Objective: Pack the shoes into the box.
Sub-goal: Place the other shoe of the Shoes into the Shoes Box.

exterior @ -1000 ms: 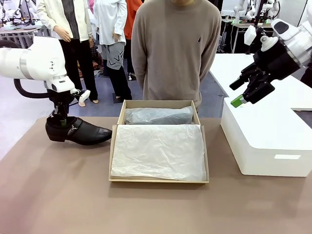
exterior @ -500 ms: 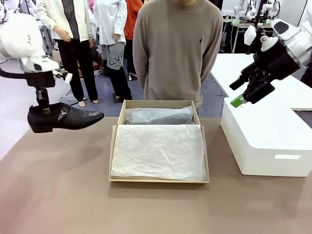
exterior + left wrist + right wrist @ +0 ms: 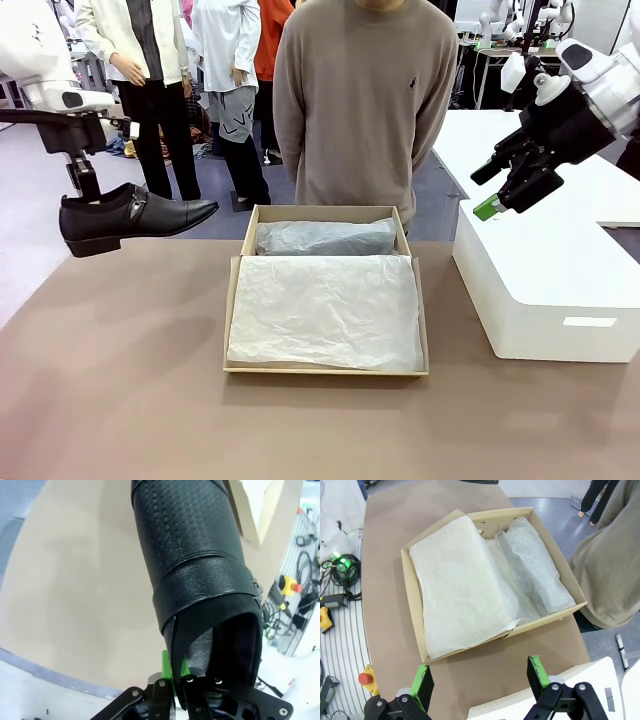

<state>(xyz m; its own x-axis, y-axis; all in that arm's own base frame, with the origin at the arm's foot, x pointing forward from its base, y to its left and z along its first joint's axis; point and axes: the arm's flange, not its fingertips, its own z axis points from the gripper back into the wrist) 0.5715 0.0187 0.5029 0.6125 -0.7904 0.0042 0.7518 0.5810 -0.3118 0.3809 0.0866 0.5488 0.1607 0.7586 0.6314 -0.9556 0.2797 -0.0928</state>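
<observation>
Hanging above the left edge of the tabletop [image 3: 110,390], the shoe [image 3: 135,222] is clamped at its heel rim by the left jaws, toe pointing right toward the box [image 3: 326,372], while the right jaws stand apart.

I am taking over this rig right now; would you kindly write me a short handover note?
Left gripper: shut on the heel rim of one black shoe, held in the air over the table, left of the box, toe towards it.
Right gripper: open, holding nothing, above the white box.
Box: open at mid-table, lined with tissue. A wrapped bundle lies along its far side; I cannot tell what it holds.
Left to do: set this shoe in the box.
</observation>
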